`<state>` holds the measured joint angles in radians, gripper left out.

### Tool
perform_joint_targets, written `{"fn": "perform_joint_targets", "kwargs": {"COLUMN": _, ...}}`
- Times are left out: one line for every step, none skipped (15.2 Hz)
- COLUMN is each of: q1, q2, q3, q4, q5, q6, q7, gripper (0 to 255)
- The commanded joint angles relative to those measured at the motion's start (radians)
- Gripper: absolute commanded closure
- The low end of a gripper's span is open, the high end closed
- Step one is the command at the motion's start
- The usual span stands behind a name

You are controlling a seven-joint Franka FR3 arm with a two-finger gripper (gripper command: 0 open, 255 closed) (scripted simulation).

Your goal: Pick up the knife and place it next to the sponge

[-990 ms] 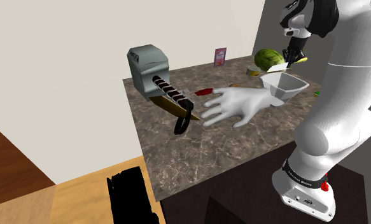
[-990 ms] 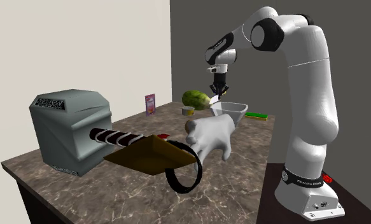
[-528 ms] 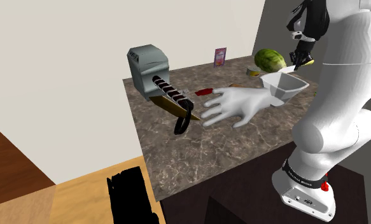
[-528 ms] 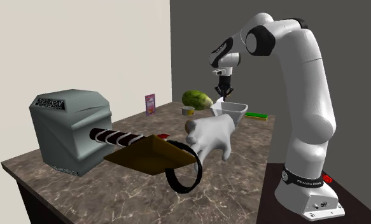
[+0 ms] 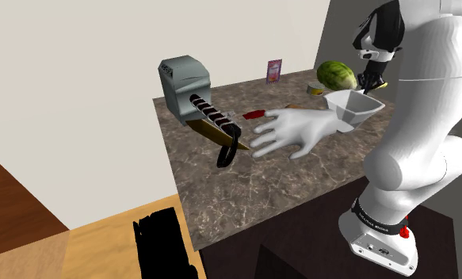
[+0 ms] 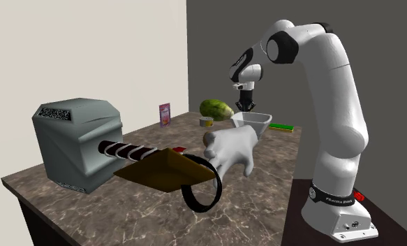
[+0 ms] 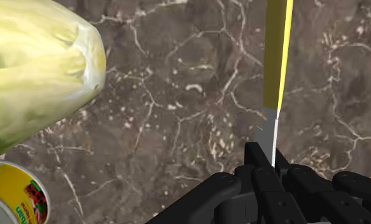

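My black gripper (image 5: pixel 370 78) hangs above the far end of the marble counter (image 5: pixel 221 190), just behind the white bowl (image 5: pixel 353 108). It is shut on a knife (image 7: pixel 276 63) with a yellow handle and a pale blade; the fingers (image 7: pixel 260 159) clasp the blade end and the handle sticks out beyond them. From the second exterior view the gripper (image 6: pixel 246 103) is just behind the bowl (image 6: pixel 256 119). The green and yellow sponge (image 6: pixel 282 127) lies flat on the counter beyond the bowl.
A green lettuce head (image 7: pixel 31 70) and a yellow can (image 7: pixel 12 194) sit near the gripper. A white hand-shaped glove (image 5: pixel 296 131), a big grey hammer (image 5: pixel 185 83) and a pink card (image 5: pixel 274 70) occupy the counter.
The arm has carried the knife toward the shoulder view's right and a little lower, from beside the lettuce to above the counter behind the bowl. The grip stayed shut.
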<state>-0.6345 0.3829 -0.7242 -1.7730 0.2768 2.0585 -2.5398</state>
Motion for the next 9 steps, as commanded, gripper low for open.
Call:
{"fn": "perform_joint_targets", "kwargs": {"q1": -0.004, "q2": 0.012, "q3": 0.005, "q4": -0.012, "q5": 0.010, "q6": 0.021, "q7": -0.007, "gripper": 255}}
{"fn": "perform_joint_targets", "kwargs": {"q1": -0.006, "q2": 0.018, "q3": 0.008, "q4": -0.018, "q5": 0.016, "q6": 0.032, "q7": -0.011, "gripper": 255}}
{"fn": "perform_joint_targets", "kwargs": {"q1": -0.008, "q2": 0.024, "q3": 0.011, "q4": -0.024, "q5": 0.021, "q6": 0.043, "q7": -0.014, "gripper": 255}}
{"fn": "perform_joint_targets", "kwargs": {"q1": -0.010, "q2": 0.031, "q3": 0.014, "q4": -0.029, "q5": 0.026, "q6": 0.053, "q7": -0.017, "gripper": 255}}
{"fn": "perform_joint_targets", "kwargs": {"q1": -0.012, "q2": 0.037, "q3": 0.017, "q4": -0.035, "q5": 0.032, "q6": 0.064, "q7": -0.021, "gripper": 255}}
{"fn": "perform_joint_targets", "kwargs": {"q1": -0.015, "q2": 0.044, "q3": 0.020, "q4": -0.040, "q5": 0.038, "q6": 0.074, "q7": -0.024, "gripper": 255}}
{"fn": "perform_joint_targets", "kwargs": {"q1": -0.017, "q2": 0.051, "q3": 0.024, "q4": -0.045, "q5": 0.044, "q6": 0.085, "q7": -0.028, "gripper": 255}}
{"fn": "perform_joint_targets", "kwargs": {"q1": -0.020, "q2": 0.059, "q3": 0.028, "q4": -0.050, "q5": 0.051, "q6": 0.097, "q7": -0.032, "gripper": 255}}
{"fn": "perform_joint_targets", "kwargs": {"q1": -0.020, "q2": 0.059, "q3": 0.028, "q4": -0.051, "q5": 0.051, "q6": 0.097, "q7": -0.032, "gripper": 255}}
